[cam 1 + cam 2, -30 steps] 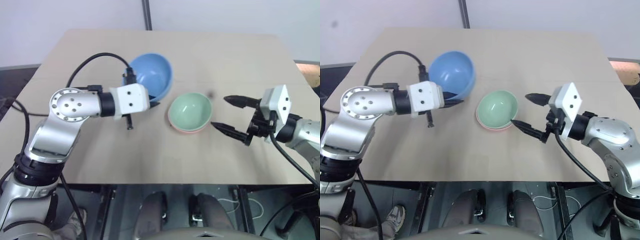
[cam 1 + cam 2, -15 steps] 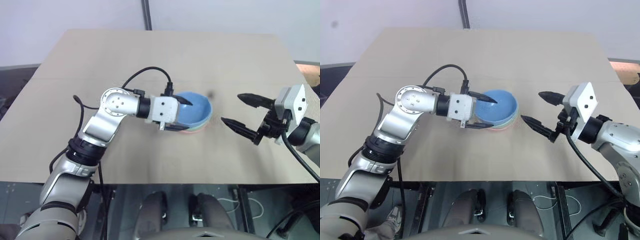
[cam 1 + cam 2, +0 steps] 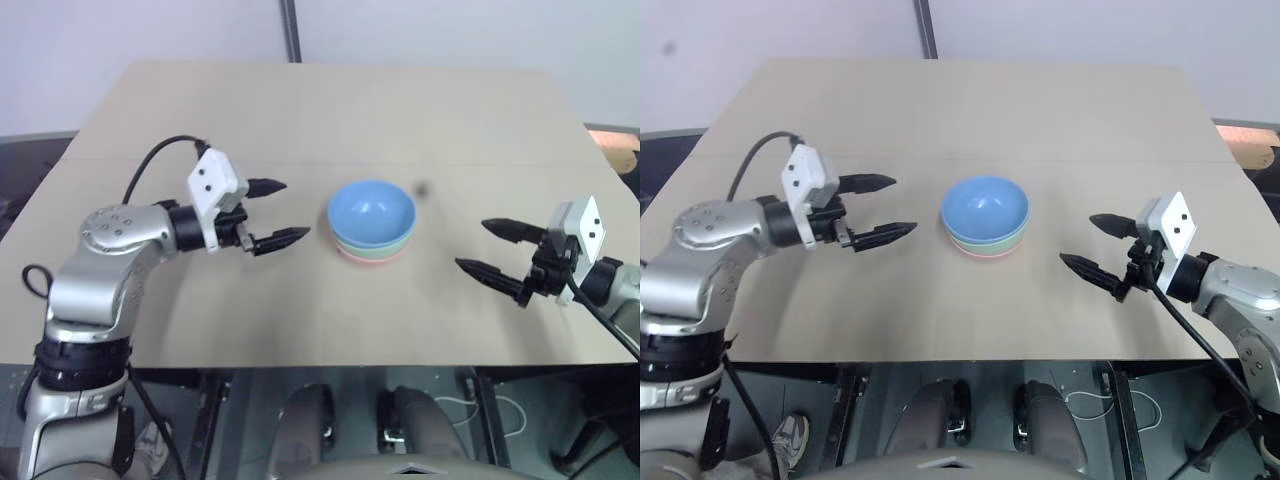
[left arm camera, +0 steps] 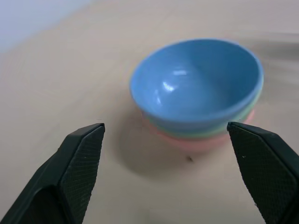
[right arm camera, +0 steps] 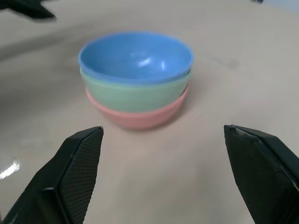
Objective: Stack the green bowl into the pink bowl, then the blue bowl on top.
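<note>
Left eye view: blue bowl (image 3: 372, 210) tops stack, between spread left claw (image 3: 279, 211), spread right claw (image 3: 487, 248).

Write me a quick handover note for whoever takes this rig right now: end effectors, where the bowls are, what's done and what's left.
Left end effector: open, holding nothing, on the left side of the stack and apart from it.
Right end effector: open, holding nothing, on the right side of the stack and apart from it.
Bowls: all three nested near the middle of the table. The pink bowl is at the bottom, the green bowl sits in it, and the blue bowl is on top, upright.
Done: both stacking steps appear complete.
Left: nothing on the bowls; perhaps just pull the arms back.
</note>
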You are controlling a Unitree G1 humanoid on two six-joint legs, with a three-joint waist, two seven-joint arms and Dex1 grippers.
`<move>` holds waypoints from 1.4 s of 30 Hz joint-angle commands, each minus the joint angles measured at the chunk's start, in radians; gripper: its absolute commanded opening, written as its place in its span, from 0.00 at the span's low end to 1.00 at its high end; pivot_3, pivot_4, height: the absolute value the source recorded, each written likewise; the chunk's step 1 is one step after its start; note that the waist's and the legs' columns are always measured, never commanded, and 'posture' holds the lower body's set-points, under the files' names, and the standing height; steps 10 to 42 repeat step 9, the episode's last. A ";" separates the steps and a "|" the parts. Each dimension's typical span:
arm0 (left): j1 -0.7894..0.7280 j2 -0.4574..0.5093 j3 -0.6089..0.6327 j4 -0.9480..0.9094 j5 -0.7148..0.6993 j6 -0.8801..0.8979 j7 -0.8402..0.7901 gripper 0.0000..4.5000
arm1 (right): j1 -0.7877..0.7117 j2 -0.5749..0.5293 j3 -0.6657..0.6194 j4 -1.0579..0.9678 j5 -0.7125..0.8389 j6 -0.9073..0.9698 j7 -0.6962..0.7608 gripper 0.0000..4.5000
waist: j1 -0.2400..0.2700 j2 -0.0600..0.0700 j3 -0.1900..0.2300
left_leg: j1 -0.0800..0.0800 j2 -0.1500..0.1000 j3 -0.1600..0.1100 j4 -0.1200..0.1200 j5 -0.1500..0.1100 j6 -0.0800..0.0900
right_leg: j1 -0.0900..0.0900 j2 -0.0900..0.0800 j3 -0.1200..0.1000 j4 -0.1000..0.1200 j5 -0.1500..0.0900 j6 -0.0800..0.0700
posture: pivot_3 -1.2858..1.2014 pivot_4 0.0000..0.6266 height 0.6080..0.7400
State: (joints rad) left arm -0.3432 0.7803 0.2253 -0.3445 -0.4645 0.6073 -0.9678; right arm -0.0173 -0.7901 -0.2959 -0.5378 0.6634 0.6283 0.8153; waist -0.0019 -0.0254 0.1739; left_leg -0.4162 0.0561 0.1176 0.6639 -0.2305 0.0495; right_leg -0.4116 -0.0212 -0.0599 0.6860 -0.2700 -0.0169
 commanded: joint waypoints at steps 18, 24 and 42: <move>0.338 0.027 0.290 -0.009 -0.066 -0.129 -0.026 0.99 | 0.212 -0.112 -0.303 0.023 0.061 -0.036 0.207 1.00 | 0.009 0.000 -0.001 | 0.002 0.001 -0.001 0.001 -0.003 0.004 | 0.001 -0.001 -0.002 0.002 0.000 0.000 | 0.52 0.24 1.00; 0.338 0.027 0.290 -0.009 -0.066 -0.129 -0.026 0.99 | 0.212 -0.112 -0.303 0.023 0.061 -0.036 0.207 1.00 | 0.009 0.000 -0.001 | 0.002 0.001 -0.001 0.001 -0.003 0.004 | 0.001 -0.001 -0.002 0.002 0.000 0.000 | 0.52 0.24 1.00; 0.338 0.027 0.290 -0.009 -0.066 -0.129 -0.026 0.99 | 0.212 -0.112 -0.303 0.023 0.061 -0.036 0.207 1.00 | 0.009 0.000 -0.001 | 0.002 0.001 -0.001 0.001 -0.003 0.004 | 0.001 -0.001 -0.002 0.002 0.000 0.000 | 0.52 0.24 1.00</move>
